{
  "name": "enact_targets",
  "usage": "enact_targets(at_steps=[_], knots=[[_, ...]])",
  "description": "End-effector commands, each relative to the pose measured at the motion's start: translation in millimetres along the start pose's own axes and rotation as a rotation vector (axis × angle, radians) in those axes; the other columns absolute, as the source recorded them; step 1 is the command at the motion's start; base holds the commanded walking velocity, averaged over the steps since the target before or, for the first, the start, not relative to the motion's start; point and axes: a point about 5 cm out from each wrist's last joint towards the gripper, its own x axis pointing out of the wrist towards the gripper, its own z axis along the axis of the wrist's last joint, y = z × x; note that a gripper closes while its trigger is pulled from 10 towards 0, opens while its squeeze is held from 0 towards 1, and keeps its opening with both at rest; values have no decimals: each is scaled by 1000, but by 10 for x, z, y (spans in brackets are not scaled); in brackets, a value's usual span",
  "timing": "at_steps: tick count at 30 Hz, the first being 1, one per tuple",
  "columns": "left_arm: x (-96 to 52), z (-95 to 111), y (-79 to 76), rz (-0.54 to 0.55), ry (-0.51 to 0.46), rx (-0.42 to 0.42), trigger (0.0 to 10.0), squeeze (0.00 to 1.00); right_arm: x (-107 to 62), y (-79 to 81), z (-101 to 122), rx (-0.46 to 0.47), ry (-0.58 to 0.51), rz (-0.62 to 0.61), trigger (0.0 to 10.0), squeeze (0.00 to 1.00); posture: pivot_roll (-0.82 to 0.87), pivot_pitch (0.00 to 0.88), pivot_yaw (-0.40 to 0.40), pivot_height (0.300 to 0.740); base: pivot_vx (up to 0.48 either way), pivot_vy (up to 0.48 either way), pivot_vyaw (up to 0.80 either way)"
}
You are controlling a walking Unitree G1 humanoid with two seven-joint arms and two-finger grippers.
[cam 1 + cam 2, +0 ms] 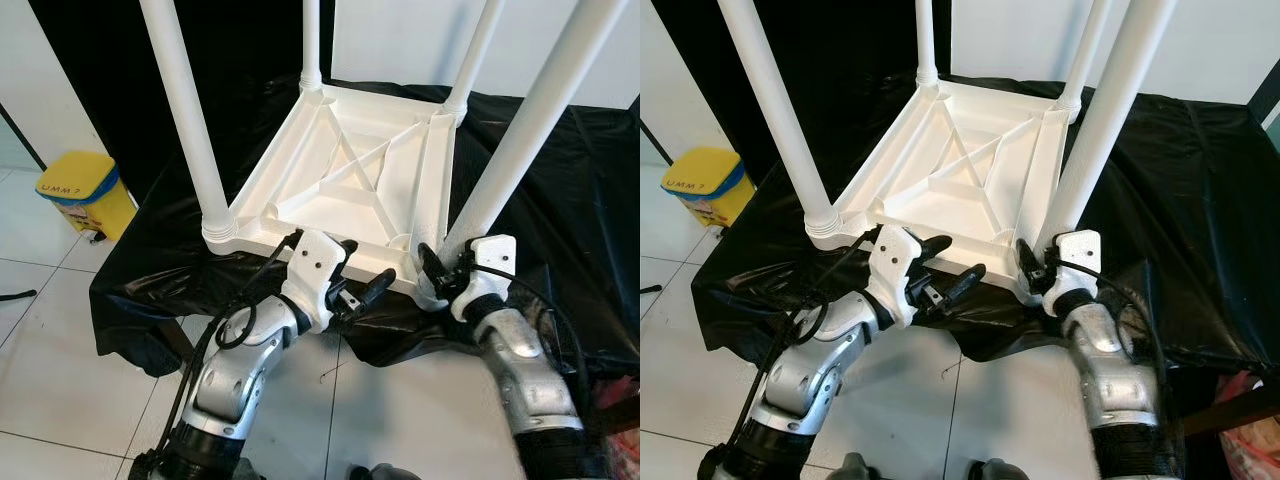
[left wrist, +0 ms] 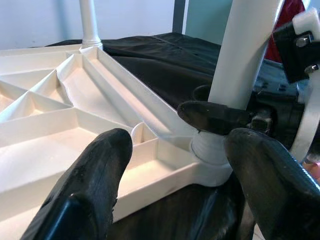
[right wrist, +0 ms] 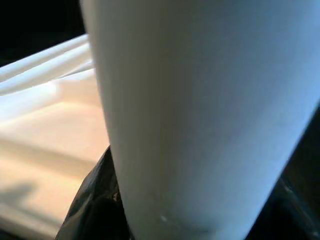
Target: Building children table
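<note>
table [image 1: 345, 170] upturned, four legs [image 1: 185, 110]; right gripper [image 1: 440, 272] clasps one.

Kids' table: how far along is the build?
Done: the upside-down white plastic tabletop on the black sheet has white legs standing in all four corners. In hand: the right gripper is at the near-right leg; the left gripper sits open at the near edge. Left: flipping it upright.

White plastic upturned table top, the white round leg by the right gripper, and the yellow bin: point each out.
white plastic upturned table top [image 1: 335, 190], left eye view, ribbed underside.
white round leg [image 1: 520, 140], left eye view, mid-shaft.
yellow bin [image 1: 85, 205], left eye view, front wall.
</note>
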Motion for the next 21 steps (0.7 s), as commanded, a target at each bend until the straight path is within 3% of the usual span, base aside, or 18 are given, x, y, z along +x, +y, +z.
enact_targets(at_steps=[1, 7, 14, 17, 18, 21], knots=[[38, -56, -9, 32, 35, 3, 10000, 0, -29, -89, -139, 10, 73, -151, 10000, 0, -8, 64, -63, 740, 0, 0, 0], [43, -74, -10, 61, 33, 0, 10000, 0, -50, 22, -185, 29, 73, -222, 10000, 0, -4, 67, -61, 740, 0, 0, 0], [31, -82, 8, 85, 38, 3, 10000, 0, -56, -9, -144, 3, 32, -230, 10000, 0, 3, 74, -62, 740, 0, 0, 0], [-6, -52, -45, 17, 15, -5, 10000, 0, -61, 38, -69, 13, -10, -169, 10000, 0, 5, 84, -61, 740, 0, 0, 0], [-20, -35, -55, 4, -2, -10, 10000, 0, -58, 46, -40, 14, -29, -140, 10000, 1000, 10, 92, -65, 740, 0, 0, 0], [-38, -30, -58, -7, -4, -24, 10000, 0, -49, 31, 18, 37, -68, -78, 10000, 1000, 15, 96, -66, 740, 0, 0, 0]])
